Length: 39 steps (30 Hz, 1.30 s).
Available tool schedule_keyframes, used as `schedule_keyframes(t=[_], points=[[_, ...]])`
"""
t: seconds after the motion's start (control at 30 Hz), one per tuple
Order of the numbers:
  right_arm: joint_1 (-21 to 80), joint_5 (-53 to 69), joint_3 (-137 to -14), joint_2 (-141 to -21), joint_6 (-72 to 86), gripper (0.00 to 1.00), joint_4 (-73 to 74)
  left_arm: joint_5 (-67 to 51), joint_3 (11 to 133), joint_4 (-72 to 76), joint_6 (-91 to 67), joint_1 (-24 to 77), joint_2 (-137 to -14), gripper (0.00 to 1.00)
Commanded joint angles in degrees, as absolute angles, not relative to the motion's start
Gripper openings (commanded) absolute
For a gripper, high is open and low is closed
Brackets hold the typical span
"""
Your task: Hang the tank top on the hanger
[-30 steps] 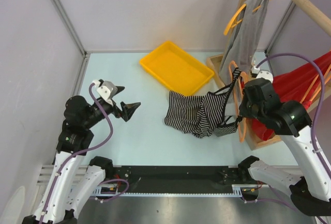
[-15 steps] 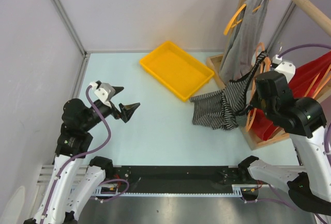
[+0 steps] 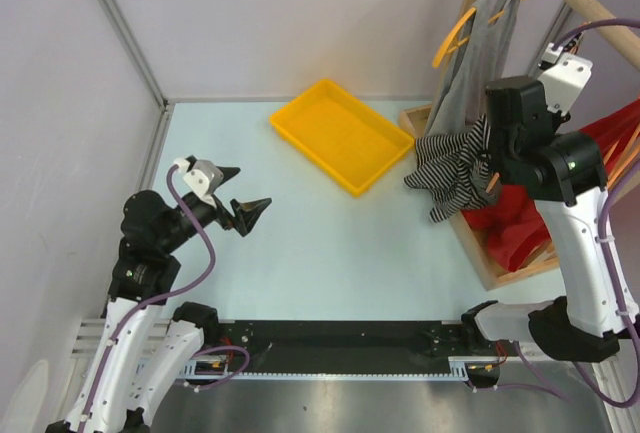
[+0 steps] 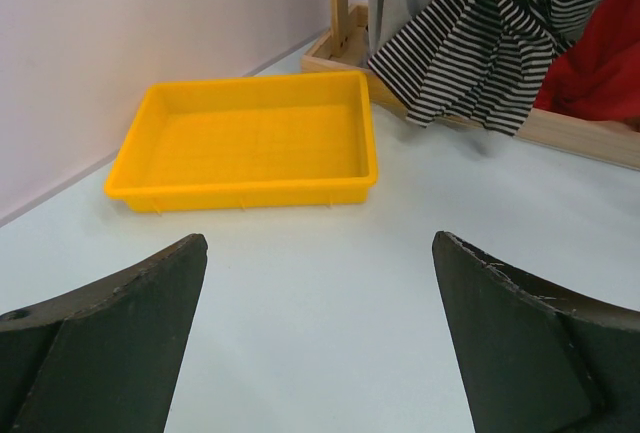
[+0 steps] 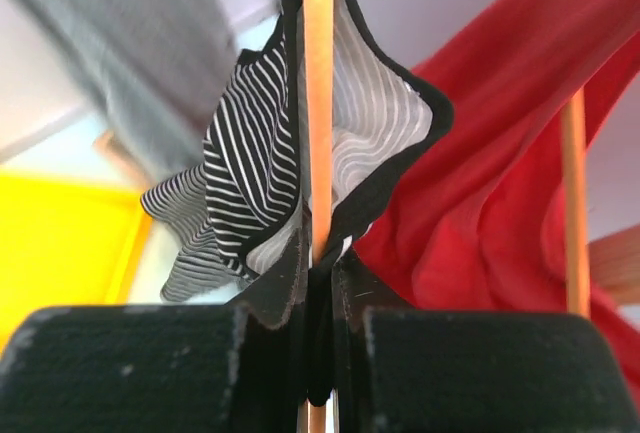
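Observation:
The striped tank top (image 3: pixel 450 168) hangs bunched in the air at the right, off the table, threaded on the thin orange hanger (image 3: pixel 489 177). My right gripper (image 3: pixel 497 148) is shut on the hanger bar and a dark strap edge. In the right wrist view the hanger (image 5: pixel 317 73) runs straight up from the gripper (image 5: pixel 320 253), with the tank top (image 5: pixel 245 163) draped over both sides. The hanger's hook is hidden. My left gripper (image 3: pixel 250 188) is open and empty above the table at the left. The left wrist view (image 4: pixel 320 243) shows the tank top (image 4: pixel 480 43) far off.
A yellow tray (image 3: pixel 300 103) lies at the back middle and also shows in the left wrist view (image 4: pixel 240 193). A wooden rack base (image 3: pixel 480 253) and sloping wooden rail (image 3: pixel 590 13) stand at the right. They bear a grey garment (image 3: pixel 470 63) and red cloth (image 3: pixel 580 168) on orange hangers.
My right gripper has risen and moved back towards the rack, lifting the hanger and tank top off the table. The left arm has hardly moved.

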State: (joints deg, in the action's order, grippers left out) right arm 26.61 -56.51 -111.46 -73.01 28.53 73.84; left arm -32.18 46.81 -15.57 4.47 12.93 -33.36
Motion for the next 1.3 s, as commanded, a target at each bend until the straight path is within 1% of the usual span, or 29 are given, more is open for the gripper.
schedule_keyframes(t=[0.0,0.23,0.3,0.33,0.37,0.47,0.53,0.67,0.87,1.0,1.13,1.17,1.2,1.27], points=[[23.2,-64.0,-116.4,-75.1,23.6,0.0,62.2,-33.0,46.4,-13.8,3.6,12.5,-33.9,0.99],[20.1,-61.5,-119.5,-77.8,19.6,0.0,57.7,-32.8,46.5,-13.9,3.6,12.4,-35.5,0.99],[17.9,-57.8,-119.5,-78.1,20.1,0.0,57.7,-32.8,46.4,-14.0,3.6,12.4,-35.7,0.99],[14.9,-56.0,-119.3,-78.1,20.4,0.0,57.5,-32.7,46.2,-13.9,3.7,12.4,-35.7,0.99],[13.5,-52.7,-118.8,-78.2,20.6,0.0,57.3,-32.6,46.1,-14.0,3.6,12.4,-35.7,1.0],[8.9,-48.1,-116.6,-78.7,20.7,0.0,56.1,-32.7,45.8,-13.8,3.6,12.4,-35.3,0.99],[7.6,-47.8,-114.8,-78.6,20.9,0.0,55.8,-32.5,45.7,-13.8,3.6,12.4,-35.2,0.99],[6.2,-44.2,-111.0,-77.4,21.5,0.0,54.1,-32.6,45.8,-13.7,3.7,12.4,-35.4,0.99],[6.2,-43.3,-105.0,-75.1,23.1,0.0,52.7,-32.3,45.6,-13.8,3.6,12.4,-35.3,1.0],[6.3,-42.3,-102.8,-74.4,23.5,0.0,52.3,-31.8,45.6,-13.8,3.5,12.4,-35.2,0.99],[6.2,-39.4,-103.2,-73.8,23.3,0.01,51.9,-31.5,45.6,-13.8,3.6,12.4,-35.2,0.99],[6.2,-38.7,-103.3,-73.5,23.2,0.05,51.3,-31.4,45.6,-13.9,3.5,12.5,-35.1,0.99],[6.2,-37.8,-103.2,-72.8,22.9,0.19,51.1,-31.3,45.6,-13.8,3.5,12.4,-35.0,0.99],[6.2,-36.0,-102.9,-72.0,22.4,0.42,50.3,-31.0,45.6,-14.0,3.4,12.4,-35.0,0.99]])
